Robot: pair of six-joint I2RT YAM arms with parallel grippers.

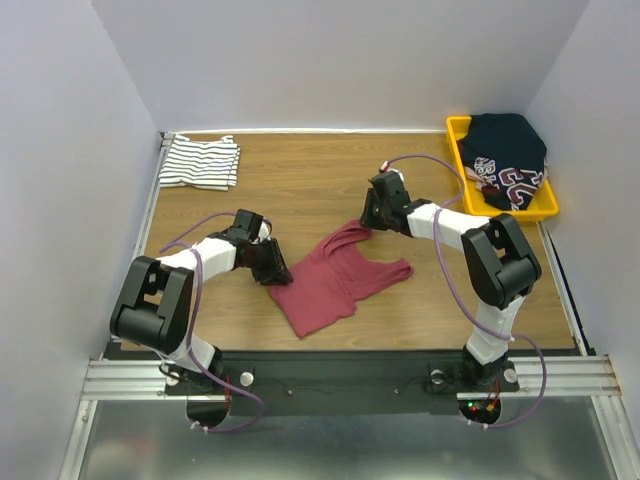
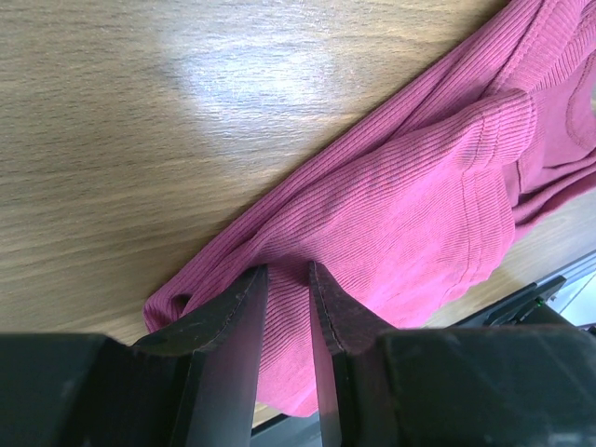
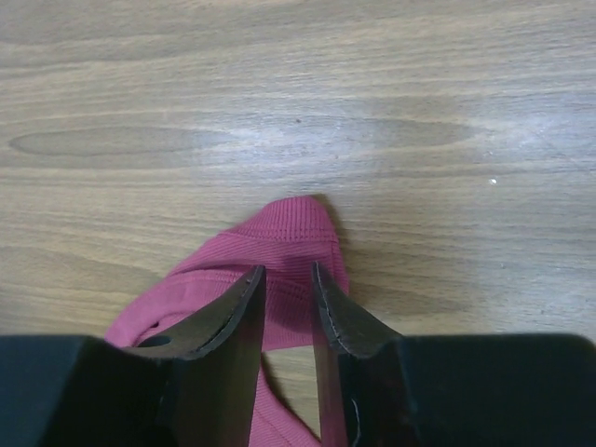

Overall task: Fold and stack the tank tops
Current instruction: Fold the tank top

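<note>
Top external view: maroon tank top (image 1: 335,280) lies rumpled at the middle of the table (image 1: 300,170), toward the near edge, between the two arms. Its body runs down-left. One strap points up toward the right arm, the other trails off to the right.

Left end effector (image 2: 284,270) is down at the top's left edge. Left wrist view shows the fingers part open with the ribbed red cloth between them, so it is not gripping the top.

Right end effector (image 3: 285,270) is at the upper strap. Right wrist view shows the fingers straddling the strap loop with a narrow gap and cloth between them; can't tell whether it is clamped.

Striped tank top (image 1: 200,163) is folded flat in the far left corner of the table, well apart from the maroon one. Yellow bin (image 1: 455,140) sits at the far right corner with a dark garment (image 1: 510,150) with lettering heaped in it.
</note>
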